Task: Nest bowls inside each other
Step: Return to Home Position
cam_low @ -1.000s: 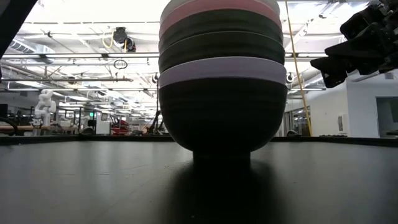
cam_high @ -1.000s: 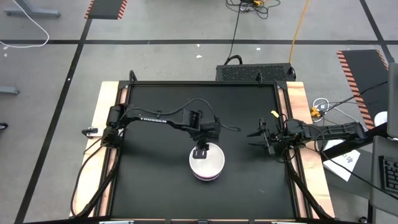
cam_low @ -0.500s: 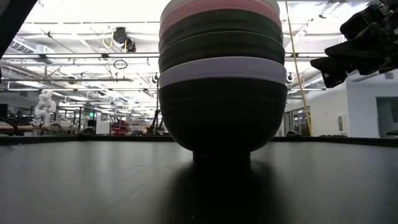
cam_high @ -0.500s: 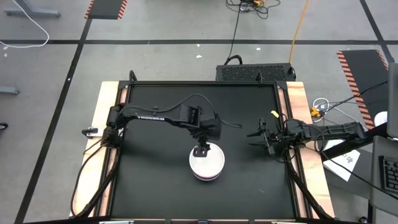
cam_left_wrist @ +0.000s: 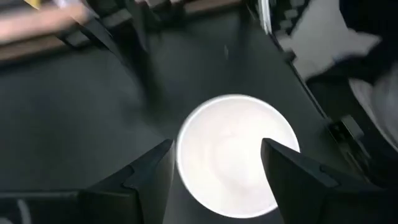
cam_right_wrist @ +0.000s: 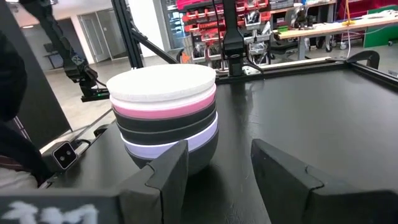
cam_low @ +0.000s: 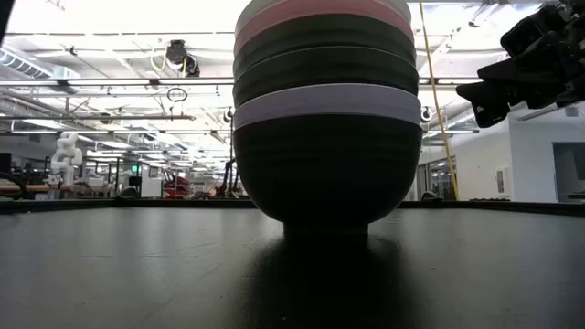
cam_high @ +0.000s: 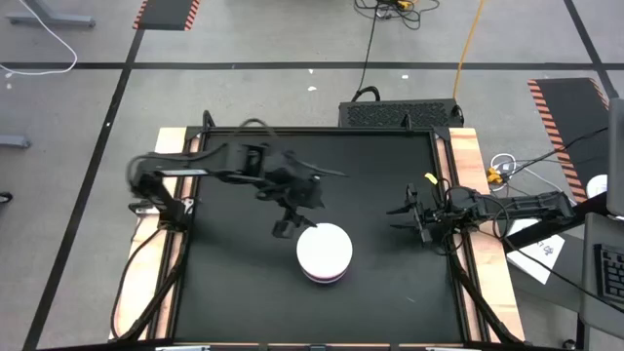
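At table (cam_high: 224, 292) centre, nested bowls (cam_high: 324, 253): rigid, light, likely slick; best gripped at the rim. Left hand (cam_high: 283, 228) spread nearby; right hand (cam_high: 400, 212) spread, well apart.

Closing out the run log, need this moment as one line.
bowls: six nested, white on top, black at bottom | left jaws: open, empty, clear of stack | right jaws: open, empty, at table right edge

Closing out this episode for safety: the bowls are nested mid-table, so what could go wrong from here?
The open left pincer sits close beside the stack; a low swing could clip its top white bowl. It stands tall on one narrow foot, so a knock may tip it. The right pincer waits at the table's right edge.
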